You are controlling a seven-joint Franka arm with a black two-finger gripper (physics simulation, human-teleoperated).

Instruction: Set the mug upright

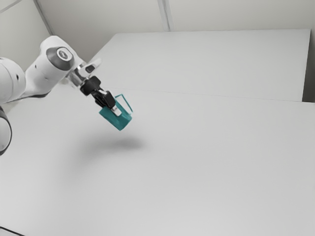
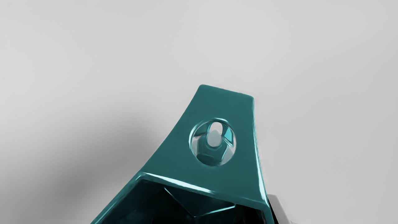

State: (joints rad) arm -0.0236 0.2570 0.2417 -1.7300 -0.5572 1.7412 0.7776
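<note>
The mug (image 1: 118, 123) is held in the air above the table (image 1: 206, 167), tilted rather than upright, with a soft shadow (image 1: 118, 144) on the surface below. It is a deep teal with a glossy, angular body. Its handle (image 1: 127, 103) is a slim, squared loop, raised toward the exterior view's upper right. In the wrist view the mouth is turned partly toward the hand: the inside is dark and faceted, and a bright glint runs along the straight-edged rim (image 2: 183, 184). Beyond the rim, a flat teal face narrows away and has a round opening in it. The gripper (image 1: 114, 109) has hold of the mug, one pale fingertip against its outside; I cannot tell how far apart the fingers stand.
</note>
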